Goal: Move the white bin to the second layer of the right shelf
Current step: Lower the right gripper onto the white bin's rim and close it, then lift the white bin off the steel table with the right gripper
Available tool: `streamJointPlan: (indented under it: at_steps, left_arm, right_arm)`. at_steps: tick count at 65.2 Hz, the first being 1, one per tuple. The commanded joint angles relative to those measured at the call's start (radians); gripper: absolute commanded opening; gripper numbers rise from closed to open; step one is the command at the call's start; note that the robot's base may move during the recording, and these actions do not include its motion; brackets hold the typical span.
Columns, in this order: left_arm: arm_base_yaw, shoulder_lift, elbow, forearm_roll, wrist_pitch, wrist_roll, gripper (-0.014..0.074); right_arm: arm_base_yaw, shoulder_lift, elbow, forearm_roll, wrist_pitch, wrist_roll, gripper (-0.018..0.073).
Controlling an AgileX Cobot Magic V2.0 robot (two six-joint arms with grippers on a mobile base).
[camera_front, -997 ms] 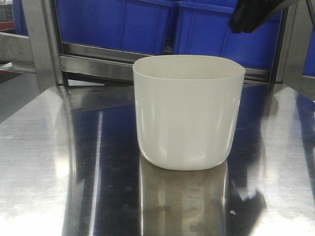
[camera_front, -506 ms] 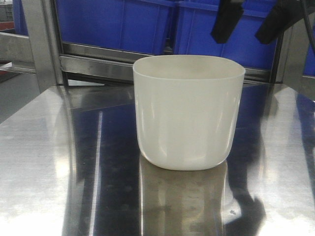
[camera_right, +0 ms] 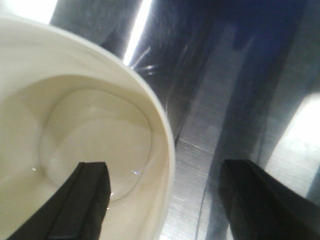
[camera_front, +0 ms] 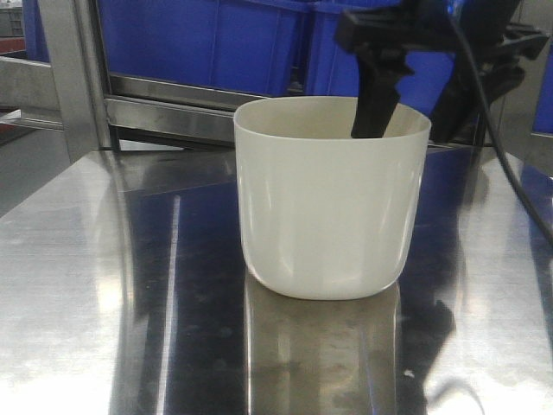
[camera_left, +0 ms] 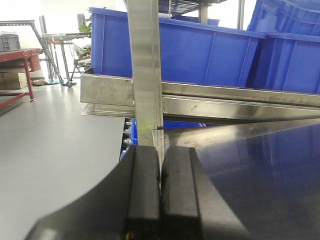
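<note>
Smooth white bin [camera_front: 328, 207]: right end effector [camera_right: 171, 202] spread astride its wall (left end effector [camera_left: 160, 192] closed).

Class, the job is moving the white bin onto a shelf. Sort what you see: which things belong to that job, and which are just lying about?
Belong to the job:
white bin
right claw, open, one finger inside the bin and one outside its wall

Just lying about:
blue crates
steel table under the bin
left claw, shut, idle
</note>
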Motion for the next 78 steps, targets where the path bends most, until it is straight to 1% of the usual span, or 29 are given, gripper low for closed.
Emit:
streamJointPlan:
  at_steps: [1,23,28,31,35,36,38,39,40,43,44,48,54,65,71,78]
  left_arm:
    - [-0.002,-0.013,0.033,-0.005,-0.087,-0.007,0.0085]
    - [-0.002,-0.013,0.033,-0.005,-0.087,-0.007,0.0085]
    - [-0.002,-0.013,0.033,-0.005,-0.087,-0.007,0.0085]
    - [-0.002,-0.013,0.033,-0.005,-0.087,-0.007,0.0085]
    - [-0.002,-0.013,0.033,-0.005,-0.087,-0.007,0.0085]
    - [-0.002,-0.013,0.033,-0.005,-0.087,-0.007,0.0085]
    - [-0.002,-0.013,0.033,-0.005,-0.087,-0.007,0.0085]
    - [-0.002,-0.013,0.033,-0.005,-0.087,-0.007,0.0085]
    - [-0.002,-0.013,0.033,-0.005,-0.087,-0.007,0.0085]
    - [-0.002,-0.013,0.033,-0.005,-0.087,-0.007,0.0085]
    - [-0.002,-0.013,0.033,-0.005,-0.087,-0.007,0.0085]
    - [-0.002,-0.013,0.033,-0.005,-0.087,-0.007,0.0085]
    - [-0.002,-0.013,0.033,-0.005,-0.087,-0.007,0.0085]
    - [-0.002,-0.013,0.033,-0.005,-0.087,-0.007,0.0085]
    - [-0.002,-0.013,0.033,-0.005,-0.087,-0.007,0.0085]
    - [-0.002,-0.013,0.033,-0.005,-0.087,-0.007,0.0085]
  right_arm:
    - [0.002,-0.014,-0.036,0.003,-0.017,0.0,0.0559]
    - [0.002,0.048,-0.036,0.003,0.002,0.0,0.0559]
    - [0.002,0.05,-0.036,0.003,0.002,0.0,0.0529]
    - [0.002,0.05,-0.036,0.003,0.002,0.0,0.048]
    - [0.002,0.05,-0.036,0.003,0.001,0.0,0.0344]
    - [0.002,0.05,-0.036,0.003,0.0,0.0,0.0291]
    - [0.002,0.05,-0.036,0.003,-0.001,0.0,0.0218]
    - [0.002,0.05,-0.036,0.003,-0.001,0.0,0.0199]
    - [0.002,0.05,-0.036,0.003,-0.002,0.0,0.0141]
    - [0.002,0.048,-0.04,0.003,-0.005,0.0,0.0022]
    - [0.002,0.048,-0.043,0.003,-0.005,0.0,-0.0003]
    - [0.002,0.041,-0.055,-0.002,-0.011,0.0,0.0045]
    - [0.002,0.014,-0.084,-0.018,-0.027,0.0,0.0016]
    - [0.002,-0.085,-0.127,-0.031,-0.099,0.0,0.0025]
    - [0.002,-0.156,-0.122,-0.032,-0.159,0.0,0.0025]
    - [0.002,-0.249,-0.077,-0.035,-0.238,0.0,0.0025]
